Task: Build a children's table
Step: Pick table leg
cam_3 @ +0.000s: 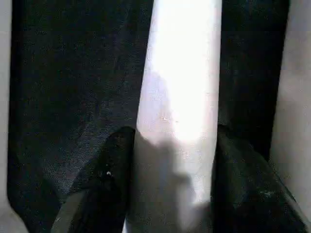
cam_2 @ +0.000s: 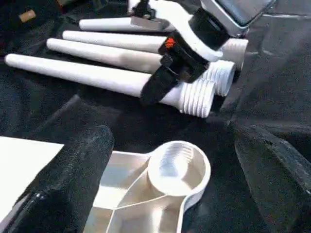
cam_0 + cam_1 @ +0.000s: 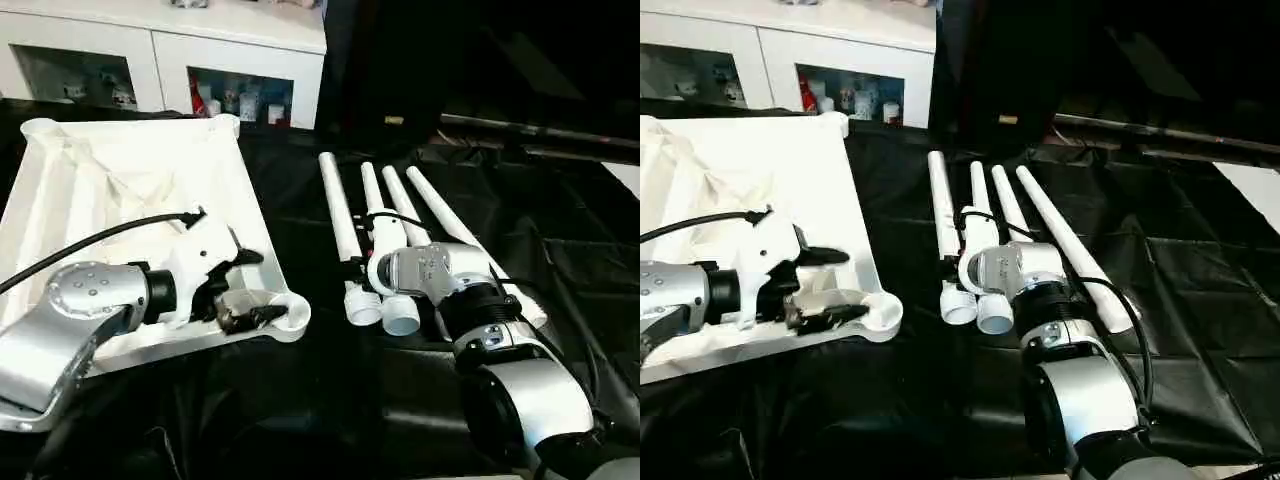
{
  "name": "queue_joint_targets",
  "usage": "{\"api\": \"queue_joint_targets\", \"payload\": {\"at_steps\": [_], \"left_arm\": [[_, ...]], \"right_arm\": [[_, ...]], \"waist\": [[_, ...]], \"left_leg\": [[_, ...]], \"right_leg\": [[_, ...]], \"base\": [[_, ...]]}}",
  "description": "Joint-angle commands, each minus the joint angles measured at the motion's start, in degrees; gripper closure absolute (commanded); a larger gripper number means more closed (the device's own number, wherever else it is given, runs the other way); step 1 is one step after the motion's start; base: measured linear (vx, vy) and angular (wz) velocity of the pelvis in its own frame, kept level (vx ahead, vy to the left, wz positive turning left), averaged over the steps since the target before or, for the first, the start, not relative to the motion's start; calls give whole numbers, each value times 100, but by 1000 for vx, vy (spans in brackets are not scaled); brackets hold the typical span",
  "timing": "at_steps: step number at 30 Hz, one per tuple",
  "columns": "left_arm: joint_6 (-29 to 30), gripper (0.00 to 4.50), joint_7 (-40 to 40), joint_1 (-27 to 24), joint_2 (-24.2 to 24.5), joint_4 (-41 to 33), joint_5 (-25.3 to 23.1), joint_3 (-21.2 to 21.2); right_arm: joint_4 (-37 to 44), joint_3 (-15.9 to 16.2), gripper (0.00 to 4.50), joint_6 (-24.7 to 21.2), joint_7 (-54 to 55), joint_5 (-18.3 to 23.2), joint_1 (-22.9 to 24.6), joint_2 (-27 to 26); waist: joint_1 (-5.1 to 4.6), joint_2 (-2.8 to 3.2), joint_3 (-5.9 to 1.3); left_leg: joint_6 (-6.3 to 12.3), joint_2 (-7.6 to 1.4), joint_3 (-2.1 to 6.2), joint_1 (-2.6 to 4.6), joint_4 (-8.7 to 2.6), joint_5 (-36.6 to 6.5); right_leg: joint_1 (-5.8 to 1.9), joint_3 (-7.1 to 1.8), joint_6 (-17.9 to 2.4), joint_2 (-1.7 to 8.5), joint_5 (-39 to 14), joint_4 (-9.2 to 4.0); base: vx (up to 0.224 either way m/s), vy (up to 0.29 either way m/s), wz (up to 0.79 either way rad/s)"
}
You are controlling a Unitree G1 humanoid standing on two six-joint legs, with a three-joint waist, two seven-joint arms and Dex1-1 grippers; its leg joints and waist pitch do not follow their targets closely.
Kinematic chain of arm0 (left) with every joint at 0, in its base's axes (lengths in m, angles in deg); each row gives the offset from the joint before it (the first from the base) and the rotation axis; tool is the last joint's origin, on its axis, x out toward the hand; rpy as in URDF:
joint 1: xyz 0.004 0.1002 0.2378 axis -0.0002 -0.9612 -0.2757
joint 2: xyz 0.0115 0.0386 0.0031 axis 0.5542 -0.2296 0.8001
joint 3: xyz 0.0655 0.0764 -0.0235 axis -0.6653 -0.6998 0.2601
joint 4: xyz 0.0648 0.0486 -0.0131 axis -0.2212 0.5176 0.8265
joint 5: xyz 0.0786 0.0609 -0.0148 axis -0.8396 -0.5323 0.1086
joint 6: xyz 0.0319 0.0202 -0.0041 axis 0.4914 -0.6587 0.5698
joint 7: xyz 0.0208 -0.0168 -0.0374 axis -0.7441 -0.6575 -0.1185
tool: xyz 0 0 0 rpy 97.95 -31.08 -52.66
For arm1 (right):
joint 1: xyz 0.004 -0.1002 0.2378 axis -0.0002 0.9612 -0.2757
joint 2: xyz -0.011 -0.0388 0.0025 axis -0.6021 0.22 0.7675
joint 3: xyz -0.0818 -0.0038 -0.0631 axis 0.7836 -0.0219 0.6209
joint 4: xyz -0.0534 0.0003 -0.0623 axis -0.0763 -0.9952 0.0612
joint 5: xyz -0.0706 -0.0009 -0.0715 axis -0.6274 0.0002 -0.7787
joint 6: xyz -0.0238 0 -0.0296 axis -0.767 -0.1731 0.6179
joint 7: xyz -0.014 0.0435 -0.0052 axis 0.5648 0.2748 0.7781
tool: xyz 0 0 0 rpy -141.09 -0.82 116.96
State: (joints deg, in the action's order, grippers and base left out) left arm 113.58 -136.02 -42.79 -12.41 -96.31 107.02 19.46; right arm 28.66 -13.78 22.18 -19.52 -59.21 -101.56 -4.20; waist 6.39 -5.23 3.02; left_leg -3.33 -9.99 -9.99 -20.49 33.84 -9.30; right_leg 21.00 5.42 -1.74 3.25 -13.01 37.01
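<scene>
On black cloth (image 3: 300, 400), right jaws straddle a smooth tapered leg (image 1: 180, 97), left jaws apart

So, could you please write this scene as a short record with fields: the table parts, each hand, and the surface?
table top: upside down, ribbed underside up, on robot's left
corner socket: round, open, near corner
legs: four, side by side, threaded ends toward robot
left hand: by the near corner socket, fingers open on either side of it
right hand: fingers on either side of one leg; full grip unclear
surface: black cloth
background: white cabinet
</scene>
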Motion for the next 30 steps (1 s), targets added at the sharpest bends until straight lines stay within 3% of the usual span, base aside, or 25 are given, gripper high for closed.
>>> {"api": "queue_joint_targets", "payload": {"at_steps": [1,7,11,12,13,14,16,17,19,21,23,24,30], "left_arm": [[-90,0,21,65,-22,-15,-6,7],[117,0,108,241,-31,155,-4,-6],[122,0,481,513,-342,475,25,244],[144,0,598,582,-428,543,17,289],[157,0,674,628,-482,589,12,315],[218,0,952,805,-721,763,-36,330],[78,0,1148,923,-978,920,-26,383],[95,0,1268,1052,-1230,1087,95,452],[68,0,1404,1207,-1532,1299,220,515],[239,0,1650,1492,-2064,1599,481,634],[424,0,1772,1682,-2390,1774,717,766],[584,0,1844,1802,-2596,1897,904,876],[1295,0,1866,2255,-3483,2289,1962,1321]], "right_arm": [[-223,-53,249,16,163,-38,203,93],[-103,-302,252,207,86,123,227,70],[350,-726,252,674,-288,548,287,-17],[450,-820,253,771,-377,647,311,-30],[511,-878,255,830,-436,707,326,-36],[899,-829,258,1330,-869,771,529,-43],[1234,-716,259,1720,-1256,775,721,-30],[1460,-649,259,1791,-1534,822,852,11],[1689,-607,259,1670,-1831,934,988,77],[2153,-626,259,1434,-2386,1270,1251,179],[2446,-646,259,1286,-2673,1488,1409,236],[2620,-639,259,1213,-2824,1602,1508,283],[3412,-546,259,917,-3443,2078,1898,458]], "waist": [[-36,179,-260],[-34,156,-257],[-45,130,-274],[-15,136,-290],[-12,134,-302],[-21,99,-329],[26,75,-349],[47,68,-359],[43,30,-365],[59,27,-380],[67,-1,-390],[47,-29,-382],[75,-45,-363]], "left_leg": [[-774,-366,220,157,-476,-2519],[-759,-361,211,167,-473,-2521],[-716,-370,208,121,-485,-2374],[-707,-375,197,148,-467,-2327],[-688,-374,199,142,-466,-2245],[-653,-379,193,59,-480,-1913],[-523,-384,140,65,-431,-1495],[-427,-366,124,24,-421,-1193],[-321,-358,128,-17,-416,-883],[-218,-382,119,14,-392,-755],[-123,-379,119,-8,-377,-630],[-94,-361,108,-33,-373,-611],[-1,-370,108,-31,-349,-652]], "right_leg": [[-3,-432,-355,632,-2526,-631],[24,-432,-332,631,-2568,-636],[-17,-430,-340,622,-2386,-619],[-4,-432,-334,629,-2293,-621],[-13,-435,-360,633,-2173,-609],[-85,-423,-435,614,-1736,-539],[-68,-448,-505,617,-1089,-509],[-120,-435,-553,593,-757,-483],[-173,-421,-624,584,-431,-451],[-161,-416,-722,590,-122,-434],[-193,-407,-816,604,43,-426],[-211,-405,-847,593,48,-424],[-217,-395,-897,627,-370,-512]], "base": [[0,0,0],[0,0,0],[0,0,0],[0,0,0],[0,0,0],[0,0,0],[0,0,0],[0,0,0],[26,1,0],[0,0,0],[0,0,0],[0,0,0],[0,0,0]]}}
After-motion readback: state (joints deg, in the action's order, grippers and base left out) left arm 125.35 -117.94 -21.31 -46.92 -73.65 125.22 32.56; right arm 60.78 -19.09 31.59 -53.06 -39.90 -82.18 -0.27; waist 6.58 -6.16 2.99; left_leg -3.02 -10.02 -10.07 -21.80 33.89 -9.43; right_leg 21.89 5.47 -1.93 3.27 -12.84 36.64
